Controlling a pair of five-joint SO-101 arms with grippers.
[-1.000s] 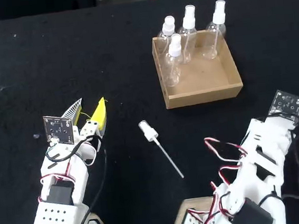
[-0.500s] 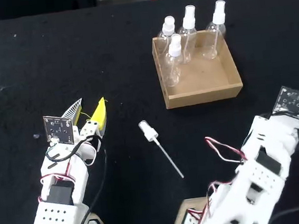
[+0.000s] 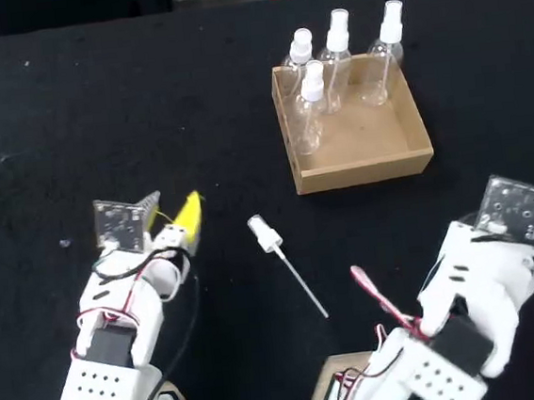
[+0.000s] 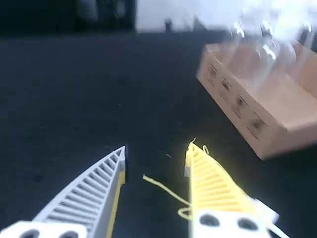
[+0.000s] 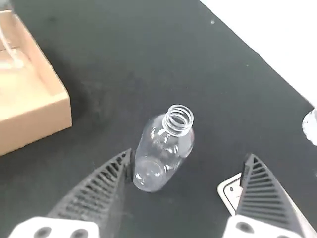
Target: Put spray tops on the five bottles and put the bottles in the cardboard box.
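While I was watching the last second of feed, both arms shifted. The left arm has swung a little toward the middle of the table, carrying the left gripper nearer the loose spray top. Its grey and yellow fingers are parted by a modest gap with nothing in it, which is as wide as it was before. The right arm has risen, and its camera board now sits lower in the high view. The spray top, the box and the bottles in it lie just as they did.

From the right wrist camera I see the right gripper spread wide — an uncapped bottle stands on the black cloth beyond the fingertips, its threaded neck open. It is closer to one finger than the other, and I cannot tell whether that finger touches it.

The cardboard box sits at the far right of the table, and its near right part is bare. Four capped bottles stand in it, one of them ahead of the other three by the box's left wall. Each wears a white spray top.

The loose spray top lies flat on the cloth between the arms, in front of the box — its thin dip tube points back toward the arms' bases.
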